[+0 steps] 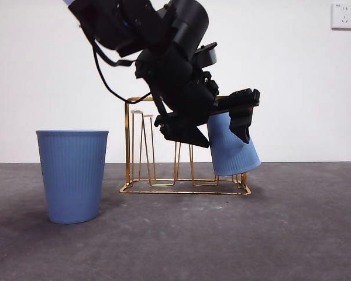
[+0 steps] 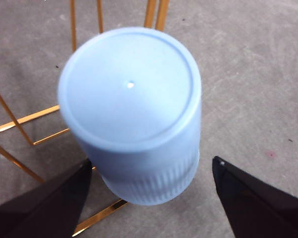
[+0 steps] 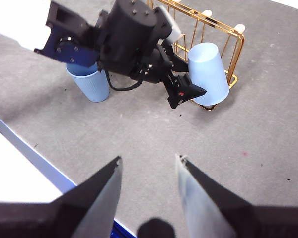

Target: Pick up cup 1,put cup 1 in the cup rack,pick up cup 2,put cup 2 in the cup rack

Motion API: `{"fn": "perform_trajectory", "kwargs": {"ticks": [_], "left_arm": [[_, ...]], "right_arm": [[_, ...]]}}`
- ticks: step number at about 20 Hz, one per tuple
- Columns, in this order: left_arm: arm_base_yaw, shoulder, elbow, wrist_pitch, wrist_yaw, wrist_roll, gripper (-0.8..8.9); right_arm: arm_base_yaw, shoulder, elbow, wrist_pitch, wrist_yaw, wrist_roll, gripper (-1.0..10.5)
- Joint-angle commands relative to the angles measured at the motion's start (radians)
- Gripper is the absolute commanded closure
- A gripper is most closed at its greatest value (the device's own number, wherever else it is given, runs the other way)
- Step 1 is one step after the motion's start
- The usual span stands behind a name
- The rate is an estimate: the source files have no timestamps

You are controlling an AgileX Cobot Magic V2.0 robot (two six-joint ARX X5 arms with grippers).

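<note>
**A:** What is surrounding the scene?

**B:** A plain white painted wall (image 1: 292, 88) is filling the background, evenly lit. A white square plastic wall socket (image 1: 343, 16) is sitting near its upper right corner.

**A:** And underneath?

**B:** A dark grey, matte, slightly speckled table surface (image 1: 281, 234) is stretching across the foreground and meeting the wall in a straight horizontal line. Soft shadows are lying on it. Seen from above, a thin blue strip (image 3: 35, 156) is running along the table's edge, with a white area (image 3: 10, 173) showing beyond it.

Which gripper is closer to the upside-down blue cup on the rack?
Left. The left gripper straddles the upside-down cup, open. The right gripper hangs well away over bare table.
</note>
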Motion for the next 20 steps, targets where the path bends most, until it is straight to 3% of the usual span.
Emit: {"fn": "perform_trajectory", "kwargs": {"ticks": [1,11,20], "left_arm": [[-0.004,0.014,0.032,-0.050,0.005,-0.006,4.05],[-0.006,0.014,0.194,-0.499,0.075,-0.020,4.05],[-0.034,-0.074,0.196,-0.664,0.359,-0.048,4.05]], "right_arm": [[0.000,-0.002,-0.009,0.005,0.000,-0.010,7.6],[0.000,-0.002,-0.009,0.000,0.000,-0.023,7.6],[0.000,0.003,-0.009,0.002,0.000,-0.027,7.6]]}}
